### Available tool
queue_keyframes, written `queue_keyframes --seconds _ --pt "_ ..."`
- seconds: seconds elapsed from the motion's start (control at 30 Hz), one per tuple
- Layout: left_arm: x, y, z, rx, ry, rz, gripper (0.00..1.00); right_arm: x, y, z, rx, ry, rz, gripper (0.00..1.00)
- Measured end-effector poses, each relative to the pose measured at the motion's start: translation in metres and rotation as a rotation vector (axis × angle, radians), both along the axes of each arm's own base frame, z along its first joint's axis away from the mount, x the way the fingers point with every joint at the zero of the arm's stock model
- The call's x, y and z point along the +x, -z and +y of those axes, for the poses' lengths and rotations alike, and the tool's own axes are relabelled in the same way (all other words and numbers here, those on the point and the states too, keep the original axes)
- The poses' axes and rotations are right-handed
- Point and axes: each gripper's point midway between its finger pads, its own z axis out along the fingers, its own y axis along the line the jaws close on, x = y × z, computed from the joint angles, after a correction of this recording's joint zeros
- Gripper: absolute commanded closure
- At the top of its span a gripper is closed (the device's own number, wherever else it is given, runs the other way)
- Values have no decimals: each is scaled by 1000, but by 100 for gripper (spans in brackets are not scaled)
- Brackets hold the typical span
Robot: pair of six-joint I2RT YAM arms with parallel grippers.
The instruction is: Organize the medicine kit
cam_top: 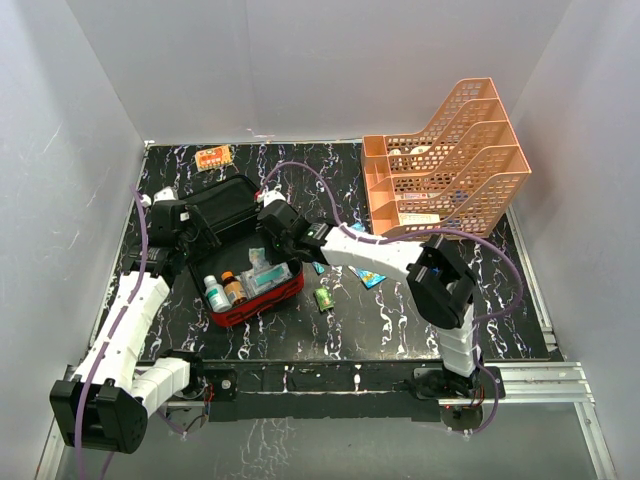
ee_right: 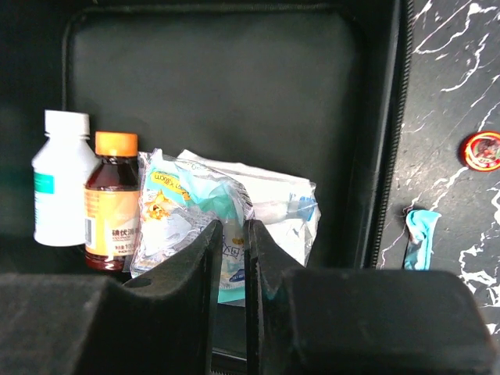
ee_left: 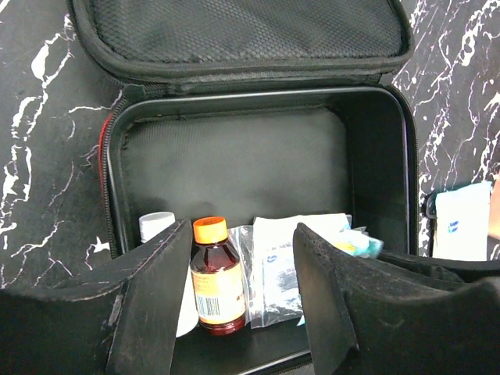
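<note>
Red squarish soft zip medicine kit (cam_top: 262, 303) lies open on the black white-veined marble-pattern table (cam_top: 400, 320), left of centre. Its black mesh-lined lid (cam_top: 225, 200) is folded back toward the far side.

Contents, along the near wall of the black-lined tray:
- white plastic bottle with white cap (ee_right: 58, 187)
- brown bottle with orange cap and orange label (ee_right: 112, 203), touching the white one
- clear plastic sachets with teal and white print (ee_right: 187, 211), just beside the brown bottle

Left gripper (ee_left: 242, 234): over the kit's left edge, jaws about half spread, nothing between them. The brown bottle shows in the gap but lies below, in the tray.

Right gripper (ee_right: 232, 226): over the sachets, jaws drawn to a narrow slit. A sachet edge shows in the slit; cannot tell whether it is pinched.

Outside the kit:
- orange plastic tiered tray (cam_top: 450, 150) at the far right
- orange blister pack (cam_top: 213, 157) at the far edge
- small green item (cam_top: 325, 298) just right of the kit
- small round red tin (ee_right: 480, 148)
</note>
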Motion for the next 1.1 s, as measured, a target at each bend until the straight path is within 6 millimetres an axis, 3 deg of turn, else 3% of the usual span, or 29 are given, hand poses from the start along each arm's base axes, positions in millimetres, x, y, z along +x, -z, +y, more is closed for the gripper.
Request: queue_keyframes --seconds 0.37,0.67,1.1 --pt "-3 17 -30 -115 127 12 46 -26 30 1 -137 -102 16 78" --pt "-8 32 -47 -184 195 39 45 -28 34 -5 -188 -103 -3 62" --pt "-9 35 -67 -260 282 55 46 -20 20 -16 -158 -14 -35 58"
